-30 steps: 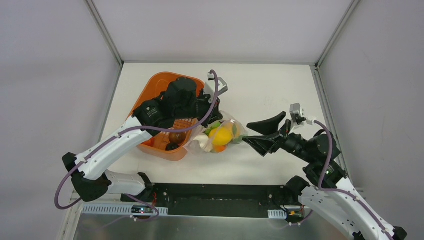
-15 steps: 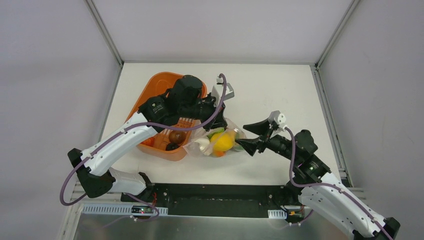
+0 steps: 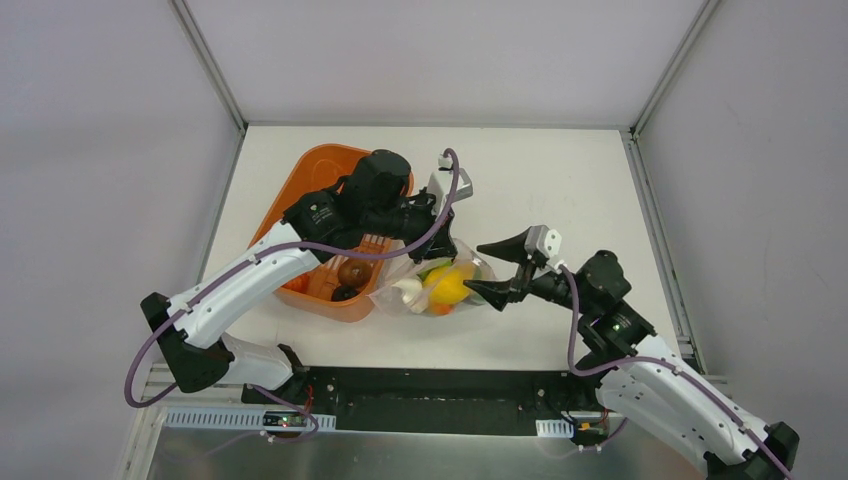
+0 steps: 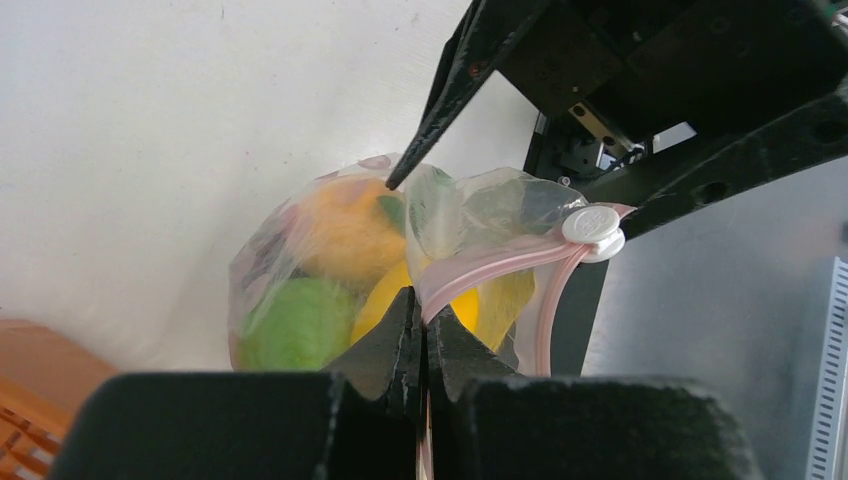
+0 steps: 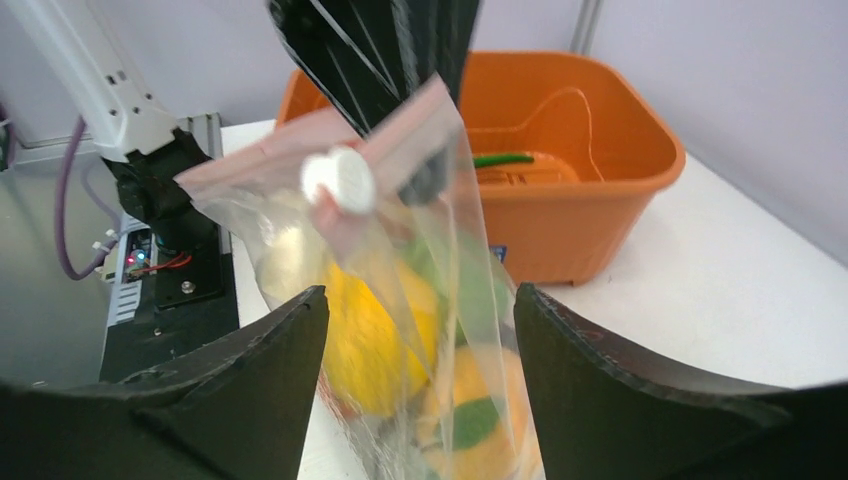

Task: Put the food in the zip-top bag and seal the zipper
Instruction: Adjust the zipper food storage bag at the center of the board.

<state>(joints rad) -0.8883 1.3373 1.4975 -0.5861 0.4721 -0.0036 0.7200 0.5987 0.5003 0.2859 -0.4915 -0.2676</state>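
The clear zip-top bag (image 3: 432,288) hangs beside the basket, holding yellow (image 3: 448,285), green and orange round fruits. My left gripper (image 3: 441,238) is shut on the pink zipper (image 4: 500,262) and holds the bag up by its mouth edge (image 4: 422,312). A white slider (image 4: 592,225) sits at the strip's far end and also shows in the right wrist view (image 5: 338,180). My right gripper (image 3: 478,268) is open, and its fingers straddle the bag's lower body (image 5: 420,370) without closing on it. A brown fruit (image 3: 352,272) and a dark one (image 3: 345,294) lie in the basket.
The orange plastic basket (image 3: 300,175) stands left of the bag, under my left arm, with a green pod (image 5: 505,159) inside. The black base rail (image 3: 420,390) runs along the table's near edge.
My right gripper has moved slightly left at the bag's right end. My left gripper has shifted slightly right with the bag's top.
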